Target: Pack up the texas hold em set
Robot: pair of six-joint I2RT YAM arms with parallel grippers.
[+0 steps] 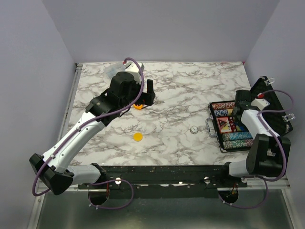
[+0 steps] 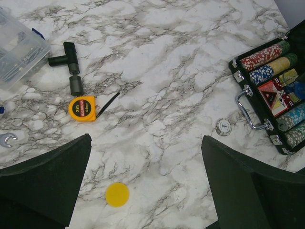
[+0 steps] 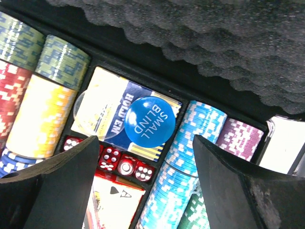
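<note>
Right fingers apart over blue disc; left fingers wide, empty.

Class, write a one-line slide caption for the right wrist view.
Open right gripper above the blue Small Blind disc lying in the poker case.

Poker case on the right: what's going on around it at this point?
The right end effector hangs open over the open black poker case. A blue SMALL BLIND disc lies on the card box in the middle compartment just beneath it, not gripped. The left end effector is open too, held above the marble table with nothing in it. A yellow disc and a white disc lie on the table outside the case, so packing is not finished.
</note>
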